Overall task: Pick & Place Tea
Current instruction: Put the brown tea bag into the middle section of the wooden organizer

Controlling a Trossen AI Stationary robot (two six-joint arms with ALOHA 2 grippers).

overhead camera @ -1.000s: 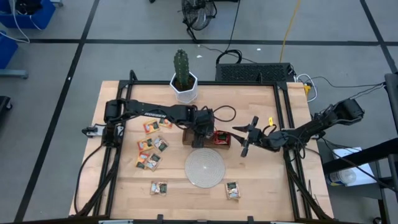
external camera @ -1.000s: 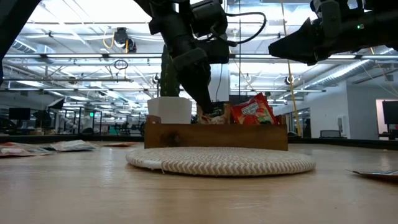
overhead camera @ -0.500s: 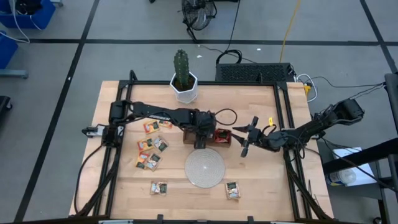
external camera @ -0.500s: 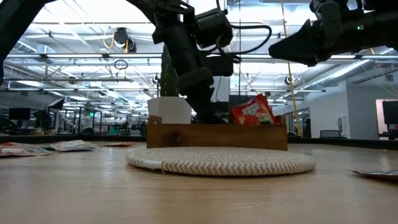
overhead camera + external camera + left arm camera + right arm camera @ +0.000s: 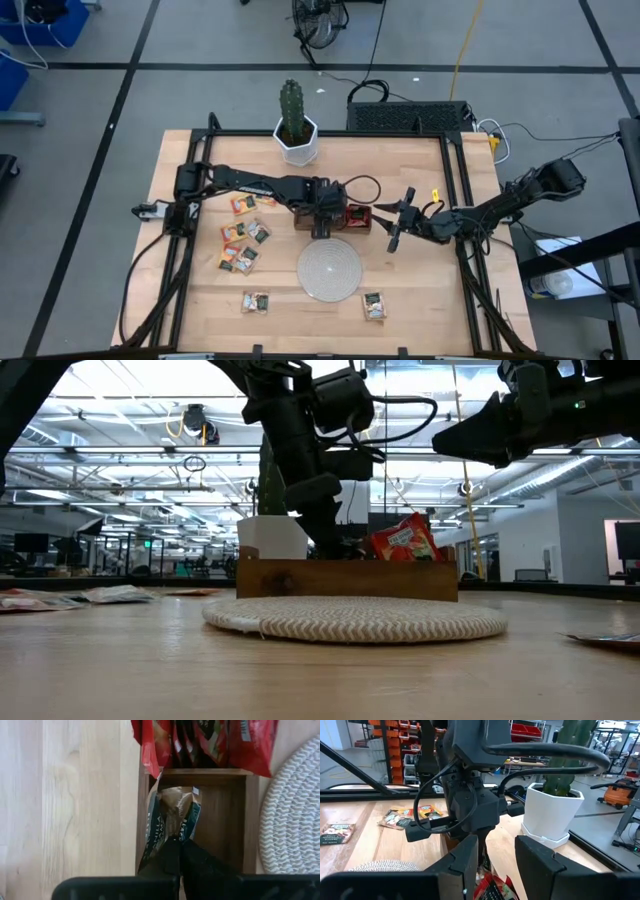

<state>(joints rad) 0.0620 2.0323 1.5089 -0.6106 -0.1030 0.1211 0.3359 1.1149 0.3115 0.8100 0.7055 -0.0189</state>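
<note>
The tabletop [image 5: 420, 290] carries a round woven disc [image 5: 329, 269], and just behind it sits the wooden tray [image 5: 252, 825], with a potted cactus [image 5: 294, 115] farther back. The left arm reaches into the tray's middle compartment, and its left pincer [image 5: 177, 851] is closed tight on a green tea sachet [image 5: 172, 817], which stands on edge inside that compartment. Red sachets [image 5: 210, 740] already fill the neighbouring compartment and lean over the divider. The right pincer [image 5: 397, 222] hangs above the tabletop just beside the tray's right end, partly open and holding nothing.

My main worry is the release: the green sachet looks bowed, so if the fingers open while it stands high, it may spring or tip over the wall onto the tabletop. Pulling the closed fingers out carelessly could drag the sachet back up, or nudge the tray against the disc. The leaning red sachets could snag the wrist. Loose sachets [image 5: 245, 245] lie mostly bunched on the left of the tabletop, not yet picked.
</note>
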